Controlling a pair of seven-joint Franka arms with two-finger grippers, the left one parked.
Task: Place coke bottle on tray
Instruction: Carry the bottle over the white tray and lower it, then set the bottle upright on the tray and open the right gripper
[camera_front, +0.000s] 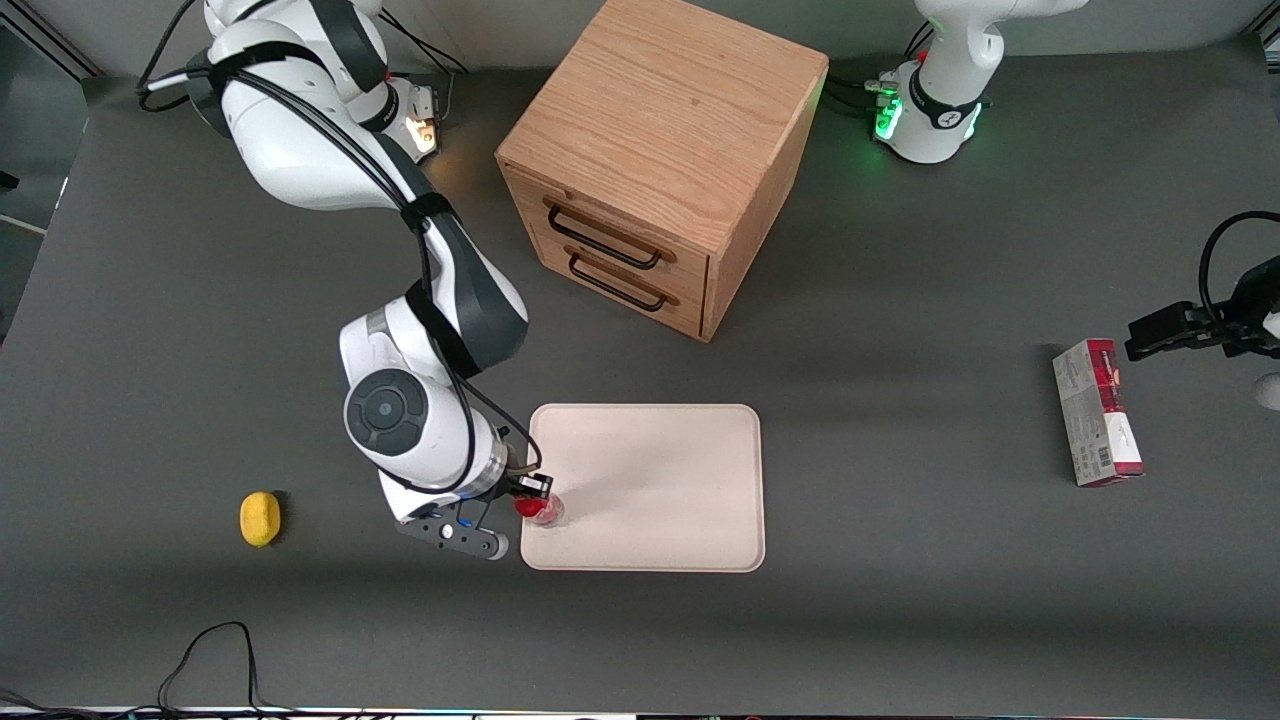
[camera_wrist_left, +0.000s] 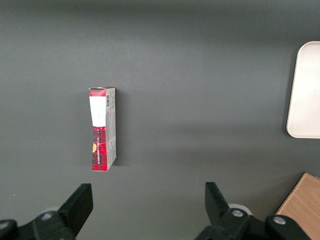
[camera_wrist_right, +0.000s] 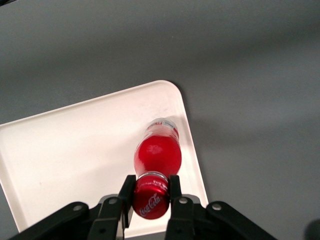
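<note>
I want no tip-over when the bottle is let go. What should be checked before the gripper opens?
1. Gripper shut on the cap of the coke bottle: ok.
2. Bottle over the tray, inside its rim: ok, but close to the corner nearest the working arm.
3. Bottle base resting on the tray surface: cannot tell.
4. Bottle upright: cannot tell.
5. Tray bare around the bottle: ok.

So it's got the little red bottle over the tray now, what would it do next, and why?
Probably set it down, open the fingers and lift away. The gripper is shut on the coke bottle at its cap, and the bottle appears upright with its base just above the tray, close to the edge toward the working arm.
</note>
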